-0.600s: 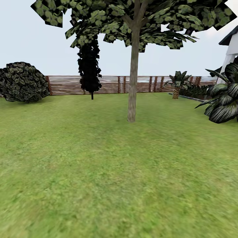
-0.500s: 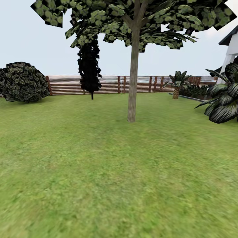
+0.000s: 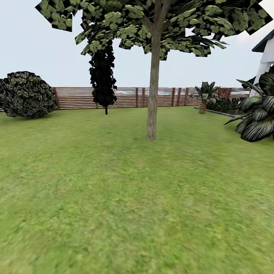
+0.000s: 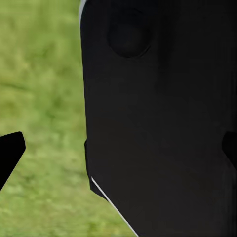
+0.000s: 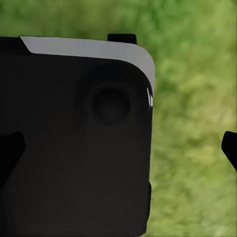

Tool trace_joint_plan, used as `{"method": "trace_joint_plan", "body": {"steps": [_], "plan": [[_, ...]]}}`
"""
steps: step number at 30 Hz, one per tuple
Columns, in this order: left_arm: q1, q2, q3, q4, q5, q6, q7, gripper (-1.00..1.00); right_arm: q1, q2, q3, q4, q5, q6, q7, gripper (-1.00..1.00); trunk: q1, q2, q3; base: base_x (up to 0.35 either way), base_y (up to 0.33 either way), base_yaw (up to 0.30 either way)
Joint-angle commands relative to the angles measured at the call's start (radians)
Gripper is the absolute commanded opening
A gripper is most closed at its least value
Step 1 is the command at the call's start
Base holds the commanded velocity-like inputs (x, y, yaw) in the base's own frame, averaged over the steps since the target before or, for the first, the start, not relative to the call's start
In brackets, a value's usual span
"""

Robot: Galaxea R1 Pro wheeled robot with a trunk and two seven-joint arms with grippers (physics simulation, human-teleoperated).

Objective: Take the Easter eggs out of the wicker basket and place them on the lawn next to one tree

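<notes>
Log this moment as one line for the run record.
stage: standing still | ahead: tree on lawn | beyond: fence, bush | eggs, basket: unseen | tools: fingertips apart, nothing between

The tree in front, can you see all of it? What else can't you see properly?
- The tree: the head view's top edge cuts off its canopy.
- The white building: the right edge cuts it off.
- The fence: partly hidden behind the round bush, the dark narrow tree and the trunk.
- The lawn in both wrist views: blurred, and largely covered by a black robot part.
- Gripper fingers: dark tips at the wrist views' edges, wide apart, so open, but only the tips show.
</notes>
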Motion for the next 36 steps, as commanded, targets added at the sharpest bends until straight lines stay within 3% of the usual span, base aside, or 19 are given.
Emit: {"method": "trace_joint_plan", "body": {"steps": [1, 7, 8, 12, 20, 36], "plan": [[0.001, -0.006, -0.002, -0.008, -0.002, -0.001, 0.000, 1.00, -0.001, 0.000, -0.001, 0.003, 0.002, 0.000, 0.002, 1.00, 0.000, 0.000, -0.001, 0.080, 0.000, 0.000], [0.001, -0.012, -0.003, -0.042, -0.006, 0.006, -0.020, 1.00, -0.001, 0.000, -0.001, 0.004, 0.003, 0.007, 0.003, 1.00, 0.000, 0.000, -0.001, 0.265, 0.025, 0.000], [0.001, -0.012, -0.003, -0.056, -0.006, 0.006, -0.071, 1.00, -0.001, 0.000, -0.001, 0.004, 0.004, 0.004, 0.003, 1.00, 0.000, 0.000, -0.001, 0.329, 0.006, 0.000], [0.001, -0.011, 0.000, -0.055, -0.004, 0.007, -0.114, 1.00, -0.001, 0.004, 0.001, 0.007, 0.006, 0.003, 0.003, 1.00, 0.000, 0.000, -0.001, 0.332, 0.002, 0.000], [0.001, -0.011, -0.004, -0.055, -0.007, 0.006, -0.123, 1.00, -0.001, 0.012, 0.011, 0.022, 0.006, 0.000, 0.000, 1.00, 0.000, 0.000, -0.001, 0.334, 0.000, 0.047], [0.001, -0.007, -0.003, -0.052, -0.006, 0.006, -0.123, 1.00, -0.001, 0.015, 0.015, 0.024, 0.009, 0.002, -0.006, 1.00, 0.000, 0.000, -0.001, 0.318, 0.000, 0.266]]}}
